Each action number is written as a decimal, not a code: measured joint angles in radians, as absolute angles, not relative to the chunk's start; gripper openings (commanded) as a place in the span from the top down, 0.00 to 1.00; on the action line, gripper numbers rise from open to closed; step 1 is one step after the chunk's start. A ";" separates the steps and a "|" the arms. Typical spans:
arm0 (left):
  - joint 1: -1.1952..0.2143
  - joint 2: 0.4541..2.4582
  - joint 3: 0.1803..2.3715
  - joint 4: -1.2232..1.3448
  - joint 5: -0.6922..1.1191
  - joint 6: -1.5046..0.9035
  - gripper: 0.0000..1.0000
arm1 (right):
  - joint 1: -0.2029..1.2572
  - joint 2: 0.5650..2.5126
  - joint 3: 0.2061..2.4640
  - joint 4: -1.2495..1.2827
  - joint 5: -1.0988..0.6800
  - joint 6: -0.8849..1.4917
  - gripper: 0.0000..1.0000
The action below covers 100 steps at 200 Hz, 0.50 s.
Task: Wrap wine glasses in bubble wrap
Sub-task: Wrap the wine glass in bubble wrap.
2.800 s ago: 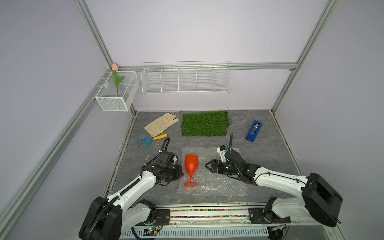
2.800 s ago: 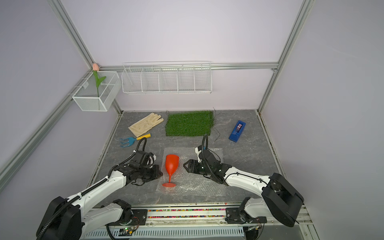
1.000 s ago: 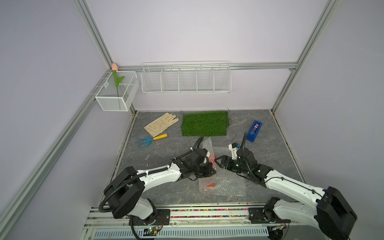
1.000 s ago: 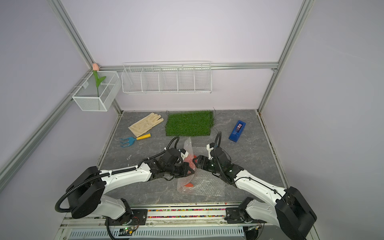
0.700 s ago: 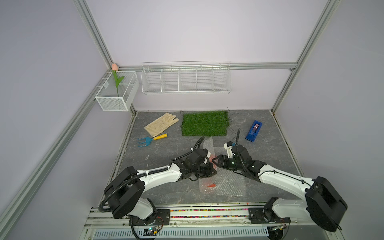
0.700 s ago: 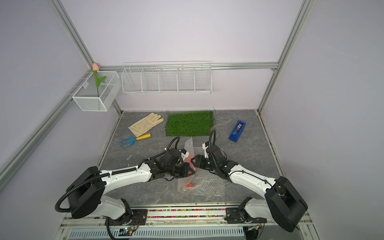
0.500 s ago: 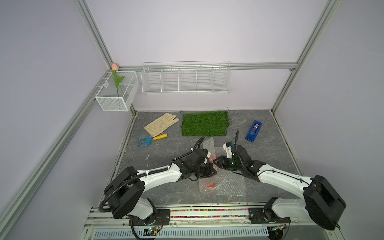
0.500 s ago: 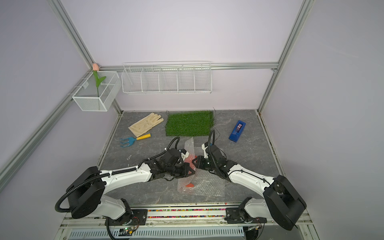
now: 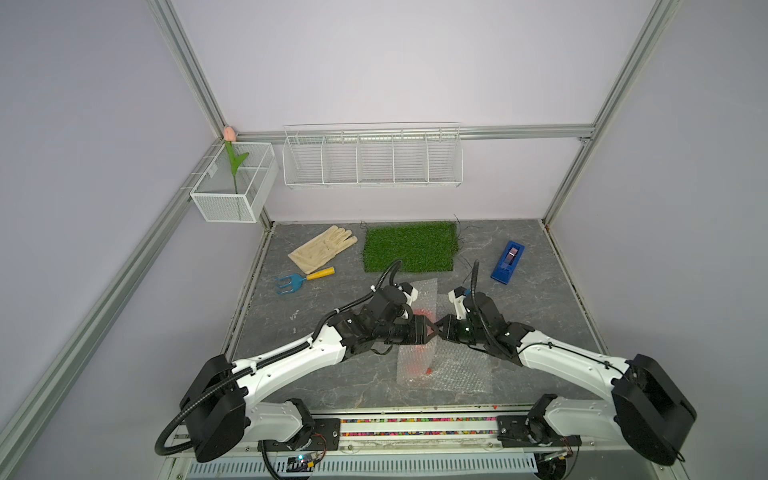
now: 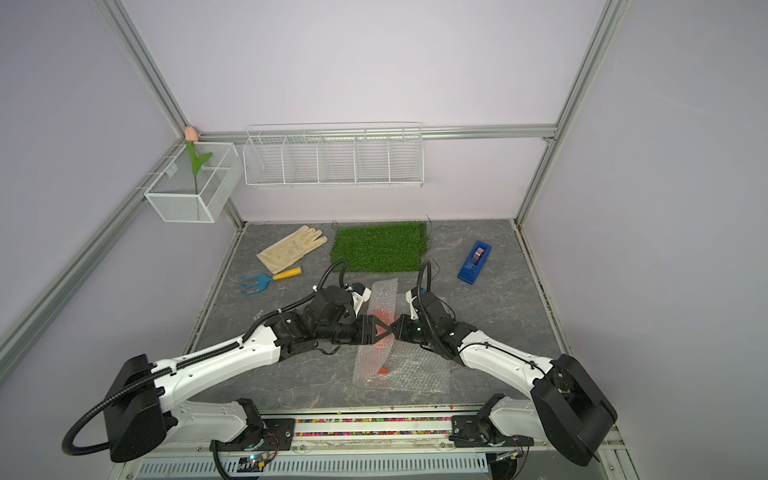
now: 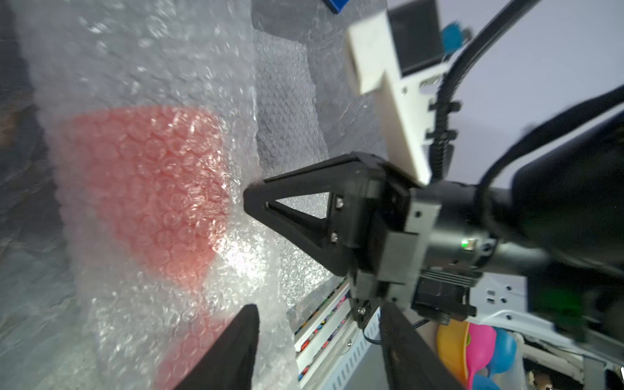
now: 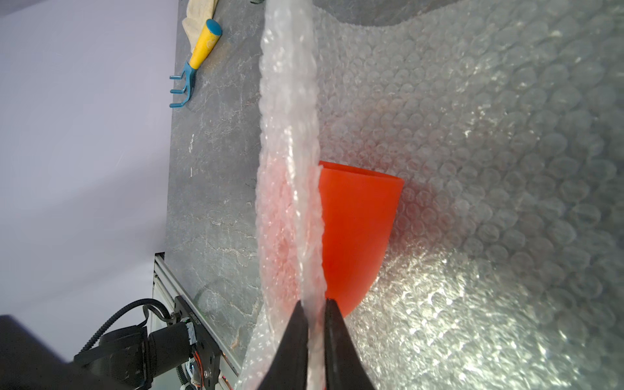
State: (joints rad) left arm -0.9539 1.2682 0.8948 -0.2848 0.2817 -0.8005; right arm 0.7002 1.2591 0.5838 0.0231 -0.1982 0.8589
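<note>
The orange-red wine glass sits on the bubble wrap, with a flap of the sheet folded up over its cup. It shows mostly as a red blur through the film in both top views and in the left wrist view. My right gripper is shut on the raised edge of the flap, beside the cup. My left gripper is open, one finger against the film. The two gripper tips nearly meet over the glass.
A green grass mat, a cream glove and a blue hand rake lie behind the arms. A blue tape dispenser sits at the back right. Wire baskets hang on the back wall.
My left gripper has opened and let go of the flap. My right gripper has moved in towards it and shut on the flap's edge.
</note>
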 measured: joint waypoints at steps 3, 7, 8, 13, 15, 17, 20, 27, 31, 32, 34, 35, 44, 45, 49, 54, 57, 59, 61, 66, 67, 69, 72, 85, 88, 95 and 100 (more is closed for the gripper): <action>-0.953 1.261 0.895 -0.289 0.274 -0.798 0.31 | 0.700 1.258 0.581 0.022 -0.197 0.859 0.88; -0.950 1.251 0.895 -0.295 0.263 -0.790 0.29 | 0.700 1.255 0.579 0.018 -0.194 0.859 0.87; -0.950 1.250 0.895 -0.296 0.262 -0.788 0.28 | 0.700 1.254 0.578 0.017 -0.193 0.859 0.88; -0.947 1.240 0.894 -0.306 0.252 -0.784 0.25 | 0.700 1.252 0.576 0.010 -0.187 0.859 0.88; -0.946 1.237 0.894 -0.308 0.248 -0.776 0.24 | 0.700 1.251 0.575 0.007 -0.186 0.859 0.88; -0.944 1.234 0.894 -0.311 0.244 -0.779 0.23 | 0.700 1.250 0.575 0.003 -0.182 0.859 0.88; -0.941 1.229 0.893 -0.317 0.236 -0.770 0.21 | 0.700 1.248 0.575 -0.002 -0.178 0.859 0.88; -0.934 1.223 0.892 -0.324 0.221 -0.759 0.18 | 0.700 1.246 0.575 -0.012 -0.169 0.859 0.88; -0.929 1.221 0.890 -0.326 0.212 -0.760 0.17 | 0.700 1.244 0.575 -0.017 -0.163 0.859 0.89; -0.928 1.220 0.890 -0.327 0.211 -0.759 0.17 | 0.700 1.243 0.575 -0.020 -0.161 0.859 0.89; -0.925 1.219 0.888 -0.327 0.207 -0.751 0.16 | 0.700 1.243 0.575 -0.023 -0.158 0.859 0.89; -0.923 1.219 0.887 -0.327 0.205 -0.749 0.16 | 0.700 1.243 0.575 -0.025 -0.155 0.859 0.89; -0.912 1.217 0.879 -0.327 0.194 -0.742 0.15 | 0.700 1.240 0.575 -0.041 -0.144 0.859 0.89; -0.910 1.217 0.878 -0.327 0.193 -0.741 0.15 | 0.700 1.240 0.575 -0.042 -0.143 0.859 0.89; -0.904 1.217 0.875 -0.328 0.188 -0.736 0.14 | 0.700 1.240 0.575 -0.048 -0.137 0.859 0.89; -0.898 1.217 0.868 -0.327 0.185 -0.731 0.14 | 0.700 1.240 0.575 -0.051 -0.131 0.859 0.89; -0.894 1.217 0.863 -0.326 0.182 -0.727 0.14 | 0.700 1.240 0.574 -0.052 -0.128 0.859 0.89; -0.892 1.217 0.860 -0.327 0.180 -0.727 0.14 | 0.700 1.240 0.574 -0.053 -0.126 0.859 0.89; -0.889 1.217 0.857 -0.326 0.177 -0.723 0.14 | 0.700 1.240 0.572 -0.054 -0.124 0.859 0.89; -0.884 1.217 0.850 -0.326 0.173 -0.717 0.14 | 0.700 1.240 0.570 -0.055 -0.119 0.859 0.90; -0.882 1.217 0.847 -0.325 0.171 -0.715 0.14 | 0.700 1.240 0.570 -0.055 -0.119 0.859 0.90; -0.881 1.217 0.845 -0.325 0.171 -0.714 0.14 | 0.700 1.240 0.568 -0.056 -0.117 0.859 0.91; -0.878 1.217 0.840 -0.325 0.167 -0.708 0.14 | 0.700 1.240 0.567 -0.057 -0.114 0.859 0.91; -0.871 1.218 0.818 -0.313 0.157 -0.690 0.13 | 0.700 1.243 0.563 -0.062 -0.104 0.859 0.93; -0.869 1.218 0.813 -0.309 0.156 -0.685 0.13 | 0.700 1.245 0.562 -0.063 -0.101 0.859 0.93; -0.862 1.220 0.799 -0.299 0.156 -0.676 0.13 | 0.700 1.251 0.562 -0.062 -0.098 0.860 0.93; -0.857 1.222 0.791 -0.294 0.158 -0.672 0.13 | 0.700 1.257 0.562 -0.062 -0.096 0.859 0.93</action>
State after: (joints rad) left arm -0.8566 1.2217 0.7914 -0.2935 0.1577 -0.6724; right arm 0.6998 1.2568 0.5625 -0.0624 -0.0956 0.8593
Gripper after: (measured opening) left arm 0.870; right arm 0.070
